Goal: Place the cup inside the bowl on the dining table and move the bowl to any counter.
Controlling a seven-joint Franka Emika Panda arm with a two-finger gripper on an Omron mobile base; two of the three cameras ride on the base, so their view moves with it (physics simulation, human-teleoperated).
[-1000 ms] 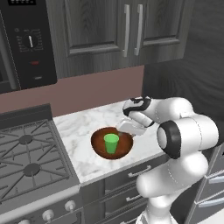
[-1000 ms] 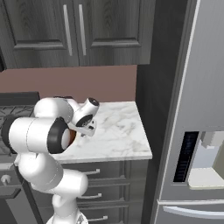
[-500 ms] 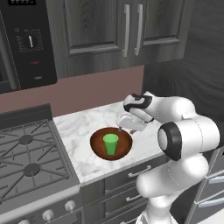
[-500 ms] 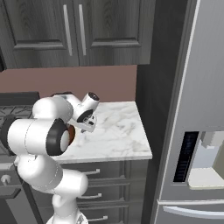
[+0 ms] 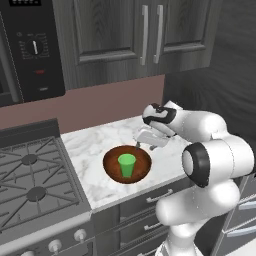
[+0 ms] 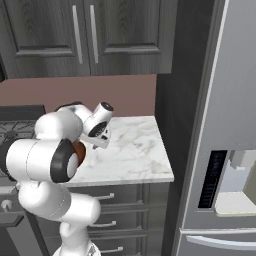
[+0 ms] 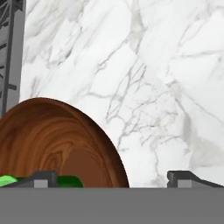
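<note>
Claw (image 5: 141, 145): jaws spread wide, nothing between them; it hangs just above the bowl's rim on the arm's side, fingers pointing down. In the hand view its two dark tips (image 7: 41, 178) stand far apart, one over the bowl's inside, the other over bare marble.
Bowl (image 5: 127, 164): dark reddish-brown wood, sitting on the counter (image 5: 100, 142) near its front edge, beside the stove (image 5: 35, 182).
Cup (image 5: 126, 165): green, upright in the middle of the bowl, clear of the claw.
Cup to claw: the cup stands lower than the claw and toward the stove from it; whether a fingertip touches the rim cannot be told from the left base view.
Hidden in right base view: the arm's white links cover nearly all of the bowl; a brown sliver (image 6: 79, 152) shows behind the elbow, and the claw's fingers are hard to make out there.
Cut off in hand view: the bowl (image 7: 65, 144) runs off the left and bottom edges; the cup (image 7: 65, 180) is a thin green strip at the bottom.
Stove in hand view: dark grate bars (image 7: 11, 52) at the left edge.
</note>
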